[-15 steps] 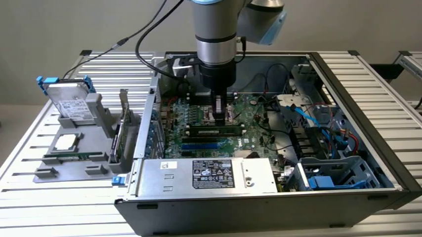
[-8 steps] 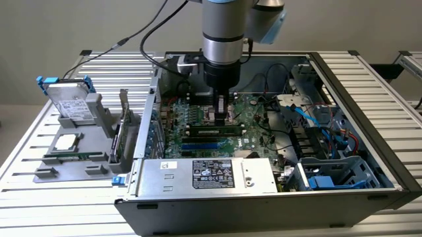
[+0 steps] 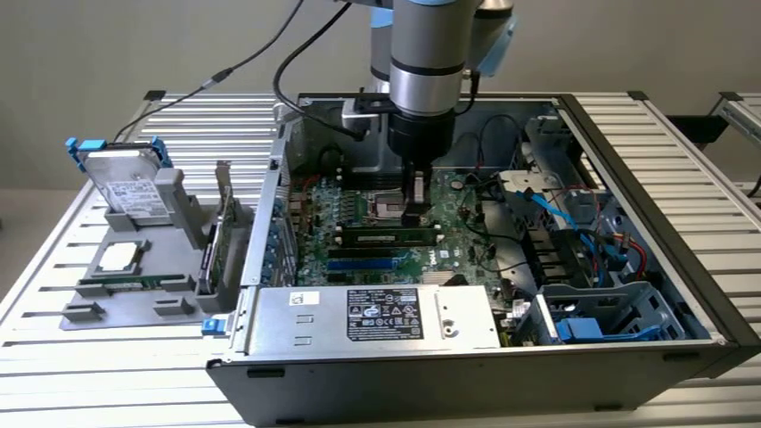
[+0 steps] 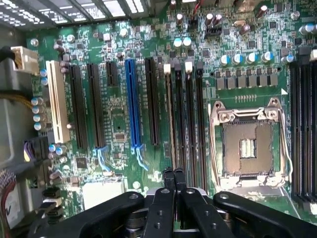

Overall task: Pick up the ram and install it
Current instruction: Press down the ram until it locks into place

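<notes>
The ram [image 3: 383, 236], a long dark-green stick with a label, stands on edge in a motherboard slot inside the open computer case [image 3: 666, 223]. My gripper [image 3: 416, 217] reaches straight down onto the end of its top edge that lies toward the exterior view's right. Whether the tips touch it I cannot tell. In the wrist view the two black fingers [image 4: 167, 174] are pressed together, so the gripper [image 4: 173, 172] is shut with nothing seen between them. There the ram [image 4: 170, 119] appears edge-on as a thin strip in the first of the long black slots.
A CPU socket [image 4: 246, 148] lies beside the memory slots, and a blue slot [image 4: 131, 104] and black card slots lie on the other side. The power supply [image 3: 369, 316] fills the case front, with cables and a drive cage [image 3: 594, 312] beside it. A grey fixture [image 3: 84, 312] with a hard drive [image 3: 131, 192] stands outside.
</notes>
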You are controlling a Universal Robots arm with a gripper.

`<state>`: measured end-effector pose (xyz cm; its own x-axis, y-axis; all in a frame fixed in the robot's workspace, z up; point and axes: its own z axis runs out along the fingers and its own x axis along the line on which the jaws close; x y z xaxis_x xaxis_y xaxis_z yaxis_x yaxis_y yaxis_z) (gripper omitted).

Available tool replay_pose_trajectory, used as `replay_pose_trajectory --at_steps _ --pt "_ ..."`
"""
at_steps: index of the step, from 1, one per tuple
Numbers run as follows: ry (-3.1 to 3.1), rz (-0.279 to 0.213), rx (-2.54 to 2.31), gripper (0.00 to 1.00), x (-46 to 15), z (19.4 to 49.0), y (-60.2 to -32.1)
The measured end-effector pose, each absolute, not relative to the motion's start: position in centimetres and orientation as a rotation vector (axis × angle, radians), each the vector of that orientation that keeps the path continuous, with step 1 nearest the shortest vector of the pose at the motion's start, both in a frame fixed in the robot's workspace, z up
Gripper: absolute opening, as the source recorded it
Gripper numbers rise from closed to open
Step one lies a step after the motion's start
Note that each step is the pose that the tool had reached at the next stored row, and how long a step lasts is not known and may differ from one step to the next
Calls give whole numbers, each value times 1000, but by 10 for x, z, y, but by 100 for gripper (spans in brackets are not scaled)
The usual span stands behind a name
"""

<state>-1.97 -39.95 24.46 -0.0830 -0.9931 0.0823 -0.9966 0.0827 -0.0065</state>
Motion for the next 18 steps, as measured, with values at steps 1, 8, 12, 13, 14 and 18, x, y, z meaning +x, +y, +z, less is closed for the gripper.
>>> replay_pose_trajectory --at_steps 1,8,12,13,14,18 --pt "-2265 92 2091 10 -17 245 -400" --pt "-2240 80 2106 10 -7 245 -400" --pt "-2240 79 2107 10 -7 242 -399" --pt "-2240 79 2107 10 -7 241 -399" --pt "-2239 79 2107 10 -7 240 -399" --pt "-2237 80 2110 10 -7 236 -399"
